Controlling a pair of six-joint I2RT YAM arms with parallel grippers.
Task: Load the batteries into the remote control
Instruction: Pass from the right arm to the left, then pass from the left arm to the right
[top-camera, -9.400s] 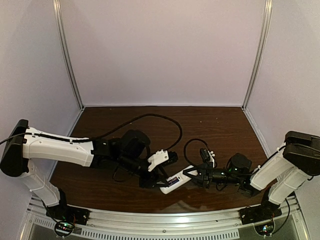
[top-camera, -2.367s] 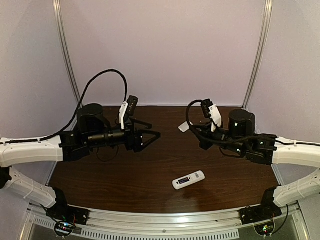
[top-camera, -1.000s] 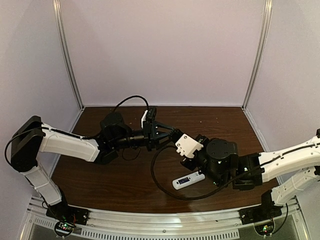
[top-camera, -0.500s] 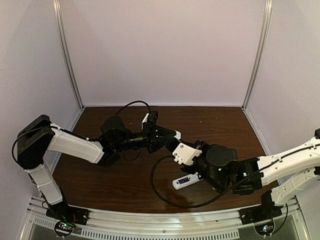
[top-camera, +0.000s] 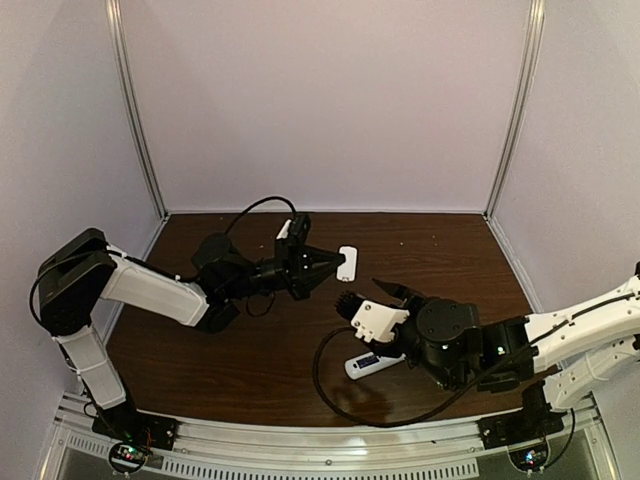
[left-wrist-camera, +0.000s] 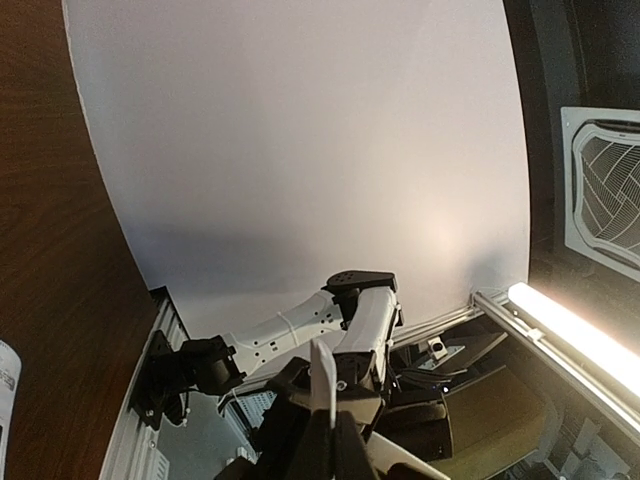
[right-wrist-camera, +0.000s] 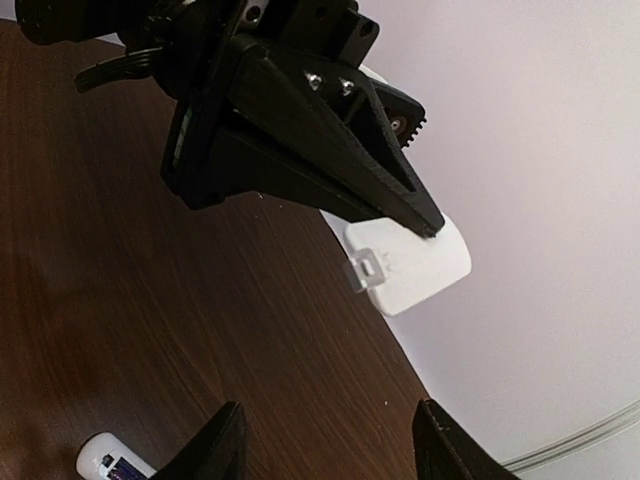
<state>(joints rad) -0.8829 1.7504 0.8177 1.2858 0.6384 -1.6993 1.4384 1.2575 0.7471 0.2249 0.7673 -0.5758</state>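
Near the front-centre of the tabletop (top-camera: 250, 360) lies the remote control (top-camera: 366, 363), flat, w/ its long axis running near-left to far-right and a small dark patch showing on its upper face. Its right end is tucked under the right arm's wrist in the top view. The right wrist cam catches only one rounded end (right-wrist-camera: 112, 462), at the bottom left. Batteries can't be made out for sure at this res. The right end effector (top-camera: 368, 296) hovers above the tabletop just far-left of the remote, fingers spread wide w/ nothing between them. It points far-left, twd the left arm. The left end effector (top-camera: 335, 263) reaches in from the left, over the mid tabletop and well off the surface. Its tips are pinched tight on one edge of a small white rounded cover piece (top-camera: 348, 263). The right wrist cam shows that cover (right-wrist-camera: 410, 262) broadside, w/ a little clip tab on its left edge. The left wrist cam sees it edge-on as a thin white sliver (left-wrist-camera: 322, 370) betw. the closed fingers. Cover and right end effector are near each other but not touching.
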